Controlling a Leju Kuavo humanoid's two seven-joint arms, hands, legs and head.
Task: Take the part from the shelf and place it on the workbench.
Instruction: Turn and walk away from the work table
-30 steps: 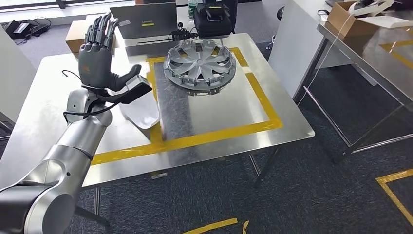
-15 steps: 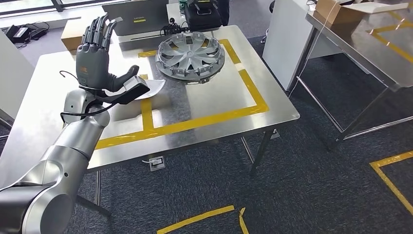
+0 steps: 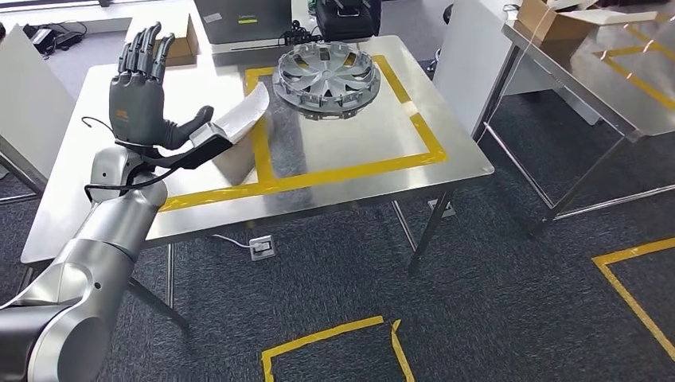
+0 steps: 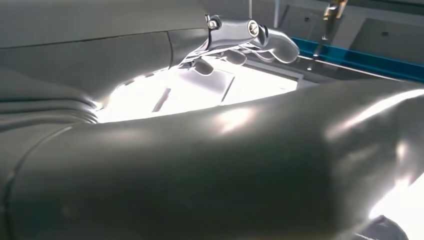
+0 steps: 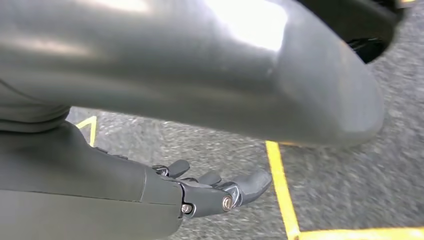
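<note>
**Wheel cover lying on the workbench, left hand raised with fingers spread**

The part, a silver wheel cover (image 3: 327,79), is lying flat on the steel workbench (image 3: 382,135), near its far edge and inside the rectangle of yellow tape (image 3: 350,173) that is marking out the bench top. It is sitting just inside the far side of that rectangle, well apart from the near edge of the bench.

The left hand (image 3: 143,99) is standing upright over the left part of the bench, palm facing away from the camera, fingers (image 3: 142,52) pointing up and spread apart, thumb (image 3: 191,127) reaching out to the side. It is grasping nothing. The silver left arm (image 3: 103,247) is rising from the lower left corner toward it. A pale curved sheet (image 3: 243,119) is showing just beside the thumb, above the left tape line; whether it is touching the hand cannot be told.

In the right wrist view the right hand (image 5: 210,192) is hanging over dark carpet (image 5: 340,190) crossed by yellow floor tape (image 5: 281,190). Its fingers are lying loosely extended and slightly bent, and nothing is in them.

Beyond the far edge of the bench a laptop (image 3: 243,16) and a black case (image 3: 346,16) are standing, with a cardboard box (image 3: 187,40) beside them at the far left corner. A second steel table (image 3: 605,87) is standing to the right, carrying another cardboard box (image 3: 553,20).
</note>
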